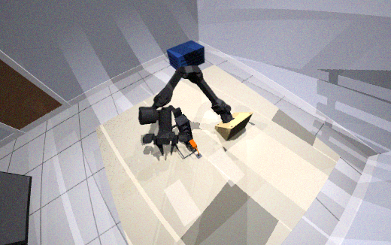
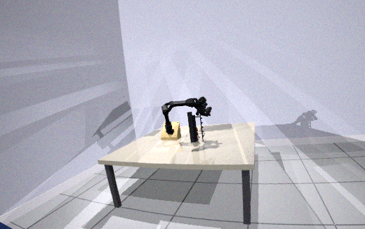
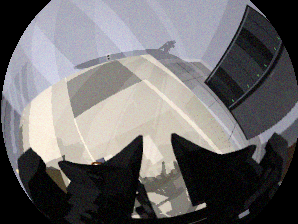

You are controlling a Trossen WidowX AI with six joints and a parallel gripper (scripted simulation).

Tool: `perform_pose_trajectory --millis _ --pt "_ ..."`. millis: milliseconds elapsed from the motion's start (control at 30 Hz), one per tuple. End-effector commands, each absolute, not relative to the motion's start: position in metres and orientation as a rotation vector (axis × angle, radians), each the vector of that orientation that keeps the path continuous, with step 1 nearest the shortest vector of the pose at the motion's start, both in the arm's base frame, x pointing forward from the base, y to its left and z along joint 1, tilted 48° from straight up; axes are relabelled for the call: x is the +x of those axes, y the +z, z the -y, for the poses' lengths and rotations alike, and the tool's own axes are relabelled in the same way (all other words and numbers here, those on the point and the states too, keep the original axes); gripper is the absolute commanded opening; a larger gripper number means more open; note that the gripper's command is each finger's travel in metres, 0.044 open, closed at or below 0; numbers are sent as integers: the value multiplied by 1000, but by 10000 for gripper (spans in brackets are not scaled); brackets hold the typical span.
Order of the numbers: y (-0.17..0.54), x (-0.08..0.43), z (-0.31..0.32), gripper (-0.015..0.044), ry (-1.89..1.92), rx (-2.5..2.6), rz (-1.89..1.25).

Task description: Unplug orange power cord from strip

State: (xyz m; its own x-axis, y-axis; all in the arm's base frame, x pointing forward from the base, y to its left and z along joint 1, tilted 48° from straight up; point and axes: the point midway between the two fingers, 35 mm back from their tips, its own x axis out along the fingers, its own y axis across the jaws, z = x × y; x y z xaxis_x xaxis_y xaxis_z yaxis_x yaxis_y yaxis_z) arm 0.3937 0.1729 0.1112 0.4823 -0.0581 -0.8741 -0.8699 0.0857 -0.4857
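Note:
The black power strip (image 1: 183, 125) (image 2: 192, 127) stands upright on the table, with a thin black frame (image 2: 202, 128) beside it. The orange plug (image 1: 193, 144) is at the strip's lower end, and its thin orange cord (image 1: 198, 151) runs down to a small grey-blue piece. Whether the plug is fully seated cannot be told. In the wrist view a bit of orange shows beyond the left finger. My gripper (image 1: 167, 153) (image 3: 157, 137) is open, with nothing between its fingers. It is beside the strip, away from the plug; in the exterior view the arm reaches over the strip's top.
The arm stands on a yellow wedge-shaped base (image 1: 237, 121) (image 2: 175, 136) on the pale table (image 1: 263, 150) (image 2: 175, 164). A blue box (image 1: 186, 52) is on the floor behind the table. A dark cabinet (image 1: 13, 208) (image 3: 240, 60) stands beyond the table's edge.

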Motion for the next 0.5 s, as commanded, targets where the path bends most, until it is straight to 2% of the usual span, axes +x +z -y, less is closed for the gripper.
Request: perform_pose_trajectory --millis 0,333,467 --pt "71 366 -166 160 742 -1427 -1095" --pt "7 276 -117 160 723 -1851 -1642" --pt "6 271 -114 160 717 -1891 -1674"
